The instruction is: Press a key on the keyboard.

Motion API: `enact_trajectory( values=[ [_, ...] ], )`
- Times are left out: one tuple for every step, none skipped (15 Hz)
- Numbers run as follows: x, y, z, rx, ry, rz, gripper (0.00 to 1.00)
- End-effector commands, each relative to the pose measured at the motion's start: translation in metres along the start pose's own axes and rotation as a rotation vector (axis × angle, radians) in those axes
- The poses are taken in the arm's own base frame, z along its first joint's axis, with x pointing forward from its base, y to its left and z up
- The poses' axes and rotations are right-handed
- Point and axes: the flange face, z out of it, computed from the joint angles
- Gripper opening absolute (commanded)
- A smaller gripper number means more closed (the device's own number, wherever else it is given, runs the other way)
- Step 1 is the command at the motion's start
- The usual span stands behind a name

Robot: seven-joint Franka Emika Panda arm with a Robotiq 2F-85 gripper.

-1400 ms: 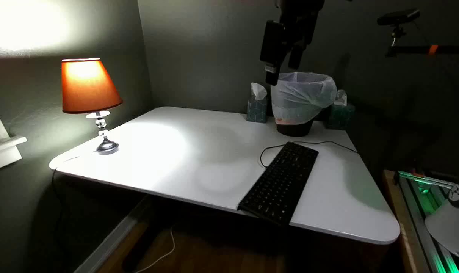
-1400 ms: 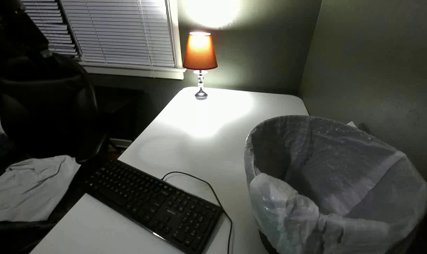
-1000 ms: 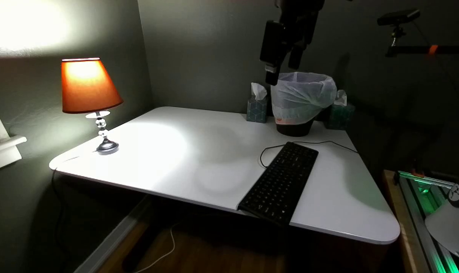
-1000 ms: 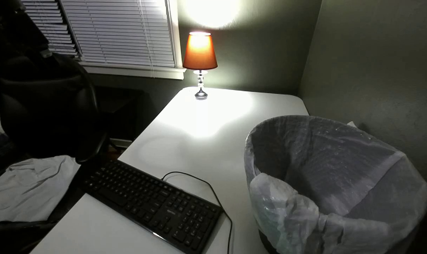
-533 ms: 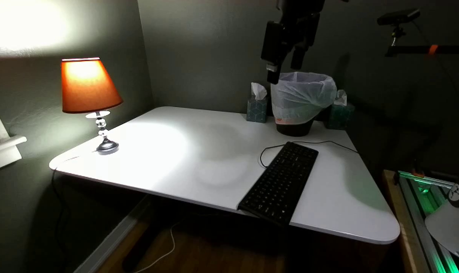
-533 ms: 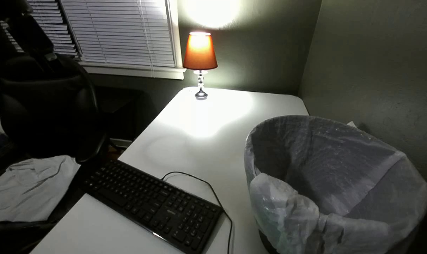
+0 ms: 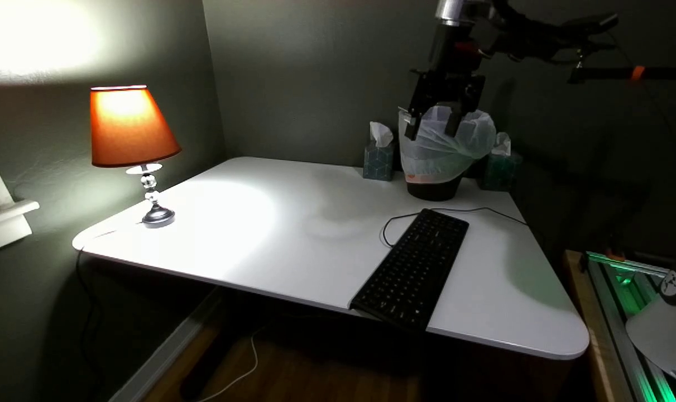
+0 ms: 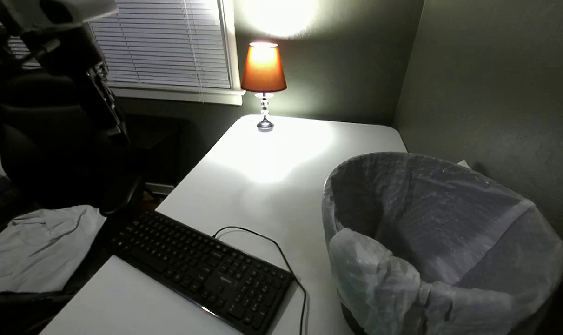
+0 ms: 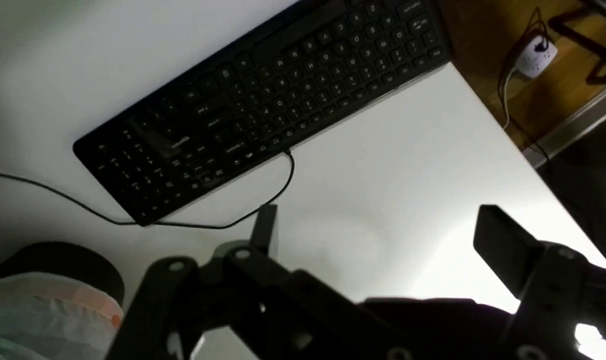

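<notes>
White desk [image 7: 310,257] ran across both exterior views. Pale-lined bin [image 7: 446,162] stood on it. Lit lamp [image 7: 134,134], orange-shaded, stood on the desk well apart from the bin. Black keyboard [image 7: 411,269] lay flat on the desk, one end jutting past the edge. The gripper [image 9: 378,228] hung in the air, well apart from the keyboard, its fingers [image 9: 505,250] spread wide. Tissue box [image 7: 378,162] stood just beside the bin. Thin black cable [image 8: 281,251] curved out from the keyboard's long side.

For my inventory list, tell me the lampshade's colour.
The lampshade is orange, paler near its top; it shows best in an exterior view.
</notes>
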Motion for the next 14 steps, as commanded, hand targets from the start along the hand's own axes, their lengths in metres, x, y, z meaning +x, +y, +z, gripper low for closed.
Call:
enact_trajectory(
  values=[
    [-0.001,0.055,0.03,0.082,0.022,0.184,1.0],
    [0.001,0.07,0.039,0.095,0.029,0.237,1.0],
    [0.004,0.086,0.046,0.114,0.033,0.289,1.0],
    [0.029,0.092,0.043,0.13,0.036,0.341,1.0],
    [0.031,0.107,0.047,0.147,0.045,0.394,1.0],
    [0.037,0.118,0.048,0.168,0.05,0.449,1.0],
    [0.042,0.129,0.051,0.192,0.051,0.503,1.0],
    [0.035,0.113,0.042,0.155,0.051,0.42,1.0],
    [0.04,0.123,0.044,0.169,0.052,0.458,1.0],
    [0.042,0.128,0.046,0.175,0.051,0.479,1.0],
    [0.043,0.129,0.047,0.177,0.049,0.486,1.0],
    [0.043,0.129,0.048,0.177,0.047,0.488,1.0],
    [0.043,0.129,0.048,0.177,0.047,0.489,1.0],
    [0.044,0.129,0.049,0.167,0.026,0.476,1.0]
  ],
)
